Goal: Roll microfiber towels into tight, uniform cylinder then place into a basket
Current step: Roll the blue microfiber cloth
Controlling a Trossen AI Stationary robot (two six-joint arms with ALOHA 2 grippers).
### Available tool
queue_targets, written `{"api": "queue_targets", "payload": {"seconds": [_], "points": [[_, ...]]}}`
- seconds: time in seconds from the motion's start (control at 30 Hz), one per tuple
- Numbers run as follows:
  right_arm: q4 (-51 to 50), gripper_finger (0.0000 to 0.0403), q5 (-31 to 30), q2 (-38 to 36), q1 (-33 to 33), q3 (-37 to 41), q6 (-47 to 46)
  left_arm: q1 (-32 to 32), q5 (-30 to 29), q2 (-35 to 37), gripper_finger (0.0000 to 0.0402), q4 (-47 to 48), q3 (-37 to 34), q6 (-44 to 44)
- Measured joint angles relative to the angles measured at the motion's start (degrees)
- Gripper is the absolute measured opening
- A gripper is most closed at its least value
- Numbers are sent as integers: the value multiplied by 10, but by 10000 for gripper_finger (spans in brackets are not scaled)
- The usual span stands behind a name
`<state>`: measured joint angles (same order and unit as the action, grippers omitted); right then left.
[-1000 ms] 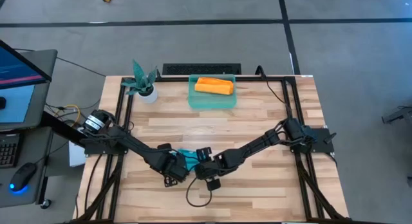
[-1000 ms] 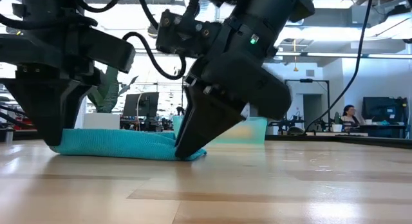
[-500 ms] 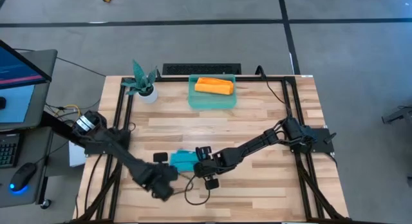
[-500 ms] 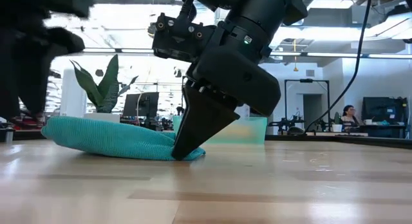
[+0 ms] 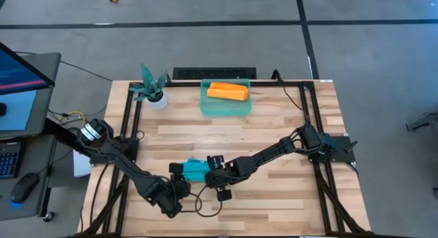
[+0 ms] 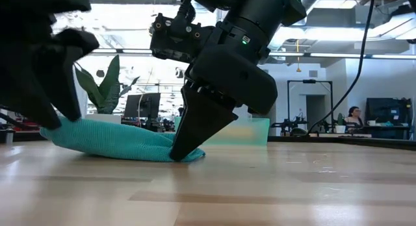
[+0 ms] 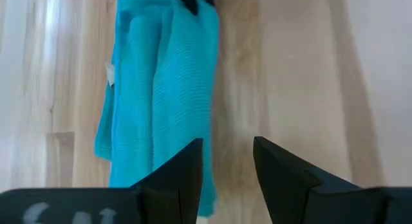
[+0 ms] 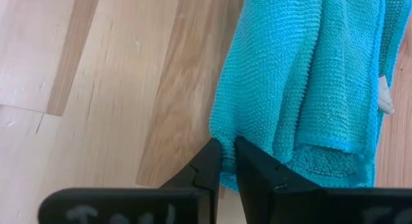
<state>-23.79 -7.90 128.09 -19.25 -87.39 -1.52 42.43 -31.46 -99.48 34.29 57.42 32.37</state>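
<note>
Teal towel (image 5: 195, 169) in right end effector (image 5: 209, 178)

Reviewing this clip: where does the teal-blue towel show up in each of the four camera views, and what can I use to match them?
High view: teal-blue towel at the table's near middle, between the two grippers.
Low view: towel lies left of centre on the table.
Left wrist view: towel ahead of that arm's open fingers.
Right wrist view: towel with its edge at the fingertips.
Shared landmark: the right gripper, pinching the towel's end.
</note>
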Motion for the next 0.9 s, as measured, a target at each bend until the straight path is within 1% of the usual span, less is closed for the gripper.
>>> {"api": "queue_targets", "payload": {"seconds": [0.13,0.4,0.63,0.73,0.8,0.9], "points": [[-1,67,0,0,0,0,0,-8,0,0,130,-26,-27,0],[0,67,4,0,-5,0,0,-36,-17,0,130,-25,-33,22],[-14,67,-1,2,-21,-14,-1,-80,34,0,130,-25,-33,26],[-12,67,0,2,-30,-15,-1,-95,67,0,130,-27,-33,26],[-11,67,0,2,-34,-15,-1,-103,88,0,130,-45,-45,28],[-11,67,-1,2,-38,-15,-1,-110,104,4,130,-90,-75,32]]}}
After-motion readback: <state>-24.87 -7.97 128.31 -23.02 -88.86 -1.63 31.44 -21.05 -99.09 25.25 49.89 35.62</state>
